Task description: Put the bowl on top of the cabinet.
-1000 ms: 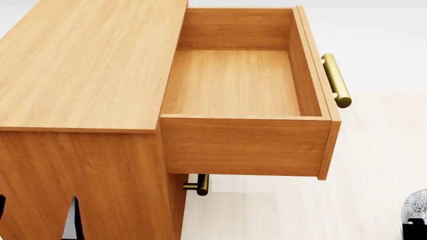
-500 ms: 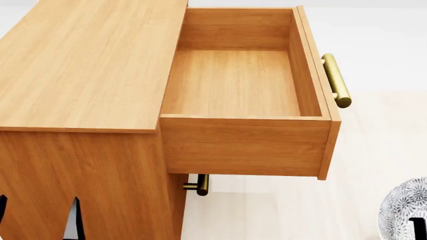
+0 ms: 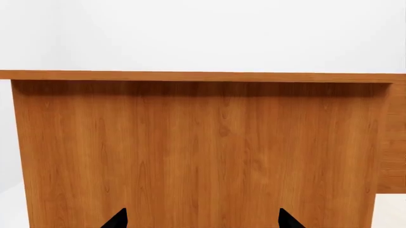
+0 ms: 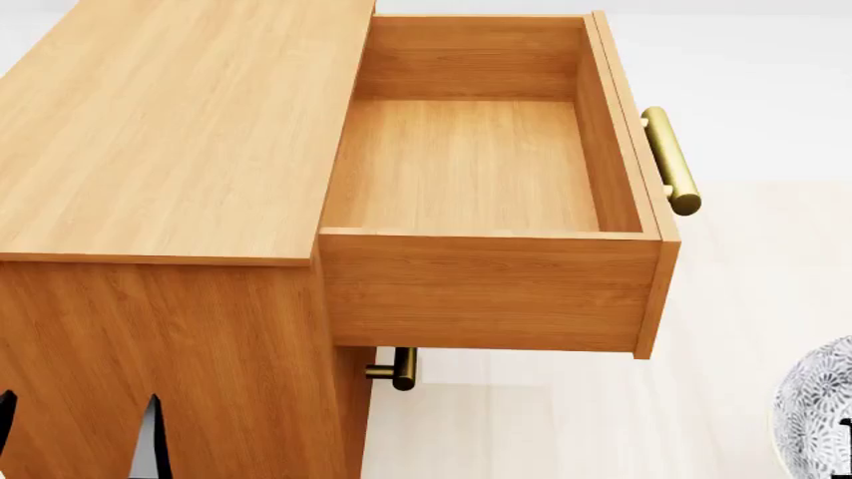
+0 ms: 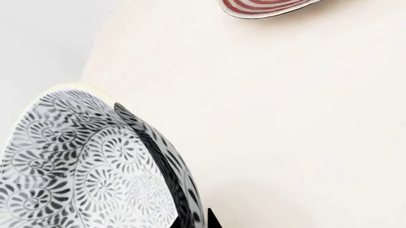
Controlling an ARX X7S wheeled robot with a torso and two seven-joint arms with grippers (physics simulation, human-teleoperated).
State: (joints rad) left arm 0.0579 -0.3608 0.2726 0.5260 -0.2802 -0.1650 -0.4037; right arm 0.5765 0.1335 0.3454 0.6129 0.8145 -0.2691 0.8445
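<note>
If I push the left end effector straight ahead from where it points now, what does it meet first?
Most likely the cabinet's flat side panel: it fills the left wrist view ahead of the left end effector, with nothing between. How far off it stands is unclear.

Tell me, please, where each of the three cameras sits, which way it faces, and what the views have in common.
Head view: from the robot's head, looking forward and down on the cabinet, its open drawer, the left gripper fingertips and the bowl.
Left wrist view: near the left gripper, facing the cabinet side panel; two fingertips show.
Right wrist view: near the right gripper, facing the bowl, a red-ringed plate beyond.
Shared: head and left wrist views show the cabinet; head and right wrist views the bowl.
</note>
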